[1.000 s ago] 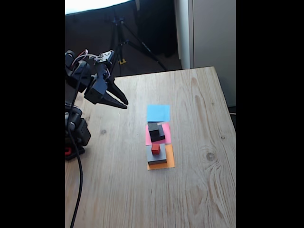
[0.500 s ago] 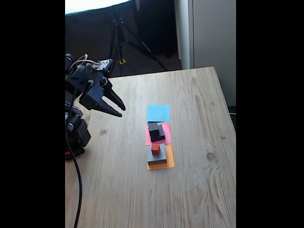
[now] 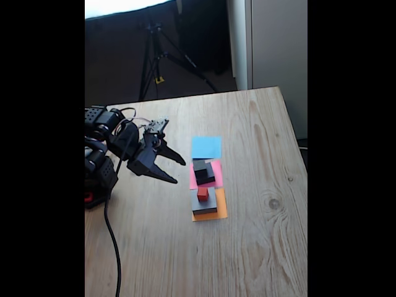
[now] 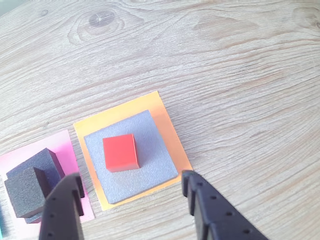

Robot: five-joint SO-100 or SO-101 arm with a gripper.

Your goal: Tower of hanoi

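Observation:
A tiny red cube (image 4: 120, 152) (image 3: 203, 193) sits on the large flat grey block (image 4: 145, 165) (image 3: 209, 203), which lies on an orange paper square (image 4: 167, 127) (image 3: 221, 211). On the pink square (image 4: 65, 150) (image 3: 218, 173) a small black cube (image 4: 22, 192) (image 3: 205, 172) rests on a medium dark block (image 4: 42, 162) (image 3: 198, 164). My gripper (image 3: 178, 171) (image 4: 131, 186) hangs open to the left of the stacks in the fixed view, above the table. In the wrist view its two black fingers (image 4: 62, 207) frame the near edge of the grey block, holding nothing.
A blue paper square (image 3: 206, 146) lies bare beyond the pink one. The arm's base (image 3: 99, 176) and its cable (image 3: 112, 247) sit at the table's left edge. A tripod (image 3: 154, 55) stands on the floor behind the table. Bare wood spreads right and front.
The gripper has swung down and to the right, from high at the left toward the stacked blocks, and stays open. The blocks have not moved.

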